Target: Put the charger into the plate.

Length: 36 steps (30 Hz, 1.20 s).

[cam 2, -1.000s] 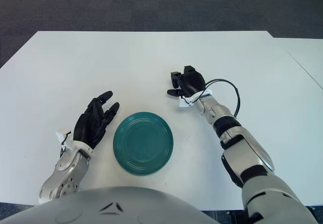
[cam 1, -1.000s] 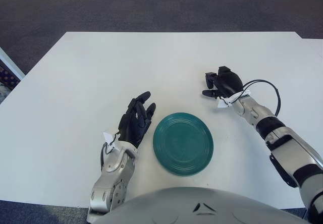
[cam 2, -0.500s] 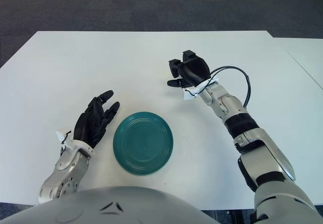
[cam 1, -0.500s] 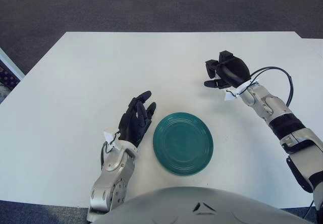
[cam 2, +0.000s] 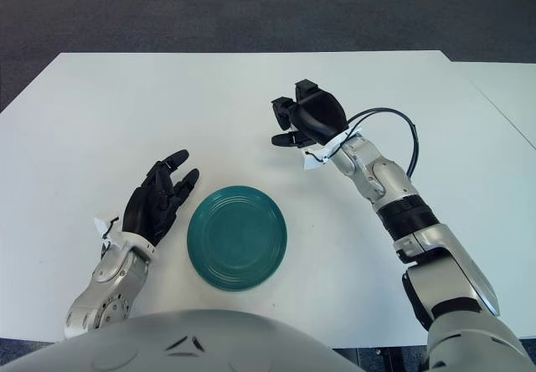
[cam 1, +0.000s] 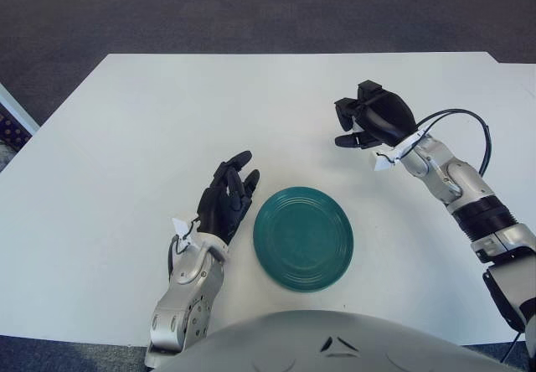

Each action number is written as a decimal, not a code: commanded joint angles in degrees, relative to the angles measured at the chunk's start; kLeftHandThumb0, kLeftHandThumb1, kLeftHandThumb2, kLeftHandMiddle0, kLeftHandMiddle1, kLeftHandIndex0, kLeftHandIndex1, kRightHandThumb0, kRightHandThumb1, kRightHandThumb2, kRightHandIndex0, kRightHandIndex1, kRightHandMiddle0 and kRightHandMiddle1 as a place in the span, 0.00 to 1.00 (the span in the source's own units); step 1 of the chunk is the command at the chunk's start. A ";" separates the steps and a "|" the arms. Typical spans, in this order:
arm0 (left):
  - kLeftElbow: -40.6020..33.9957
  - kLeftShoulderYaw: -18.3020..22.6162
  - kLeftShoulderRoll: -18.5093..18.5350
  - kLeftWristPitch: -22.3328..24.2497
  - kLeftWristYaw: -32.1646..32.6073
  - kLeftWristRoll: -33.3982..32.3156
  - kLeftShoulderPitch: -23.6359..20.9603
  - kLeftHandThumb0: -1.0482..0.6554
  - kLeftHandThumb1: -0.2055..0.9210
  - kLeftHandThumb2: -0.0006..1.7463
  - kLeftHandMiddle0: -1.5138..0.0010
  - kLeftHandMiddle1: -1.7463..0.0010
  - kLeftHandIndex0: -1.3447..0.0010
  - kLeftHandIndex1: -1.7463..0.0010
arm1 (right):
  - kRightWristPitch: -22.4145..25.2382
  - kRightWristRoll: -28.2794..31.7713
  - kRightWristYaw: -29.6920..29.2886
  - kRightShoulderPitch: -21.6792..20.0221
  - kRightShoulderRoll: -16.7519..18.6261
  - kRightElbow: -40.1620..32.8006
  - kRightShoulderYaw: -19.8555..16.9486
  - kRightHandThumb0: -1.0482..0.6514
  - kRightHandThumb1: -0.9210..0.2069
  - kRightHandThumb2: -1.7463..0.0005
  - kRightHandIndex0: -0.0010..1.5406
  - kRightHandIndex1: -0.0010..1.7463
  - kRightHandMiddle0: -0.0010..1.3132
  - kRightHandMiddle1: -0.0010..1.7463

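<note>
The right hand [cam 1: 374, 119] hung curled at 1 o'clock from the green plate [cam 1: 303, 238]; the left hand [cam 1: 226, 201] lay open at 9.

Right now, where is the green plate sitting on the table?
The green plate lies flat near the table's front edge, about centre in both eye views, just right of the resting left hand and nearer the robot than the raised right hand.

White table [cam 1: 126, 137] on dark carpet [cam 1: 251, 7]
</note>
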 commanded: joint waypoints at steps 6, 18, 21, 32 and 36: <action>0.52 0.15 -0.22 -0.71 -0.40 0.21 -0.46 0.06 1.00 0.48 0.63 0.99 0.78 0.49 | 0.01 1.27 6.59 4.02 0.43 -8.97 -0.93 0.34 0.00 0.62 0.60 1.00 0.55 1.00; 1.09 0.19 -0.87 -0.51 0.41 1.11 -0.92 0.08 1.00 0.48 0.65 0.99 0.82 0.50 | -2.53 1.93 15.35 10.64 2.16 -23.04 -0.18 0.35 0.00 0.63 0.62 1.00 0.53 1.00; 1.65 0.34 -1.01 -0.78 0.30 1.47 -1.22 0.08 1.00 0.48 0.65 1.00 0.83 0.51 | -3.92 0.78 16.60 11.56 2.32 -25.82 0.24 0.35 0.00 0.64 0.63 1.00 0.53 1.00; 2.14 1.34 -1.78 -0.08 0.15 0.22 -1.36 0.07 1.00 0.48 0.63 0.99 0.85 0.52 | -5.29 -4.94 19.03 14.76 5.46 -34.30 3.05 0.34 0.00 0.66 0.68 1.00 0.62 1.00; 1.90 1.21 -1.70 -0.32 0.09 0.40 -1.39 0.08 1.00 0.49 0.65 1.00 0.85 0.52 | -5.26 -6.44 18.96 16.32 6.76 -35.54 3.52 0.33 0.00 0.67 0.73 1.00 0.68 1.00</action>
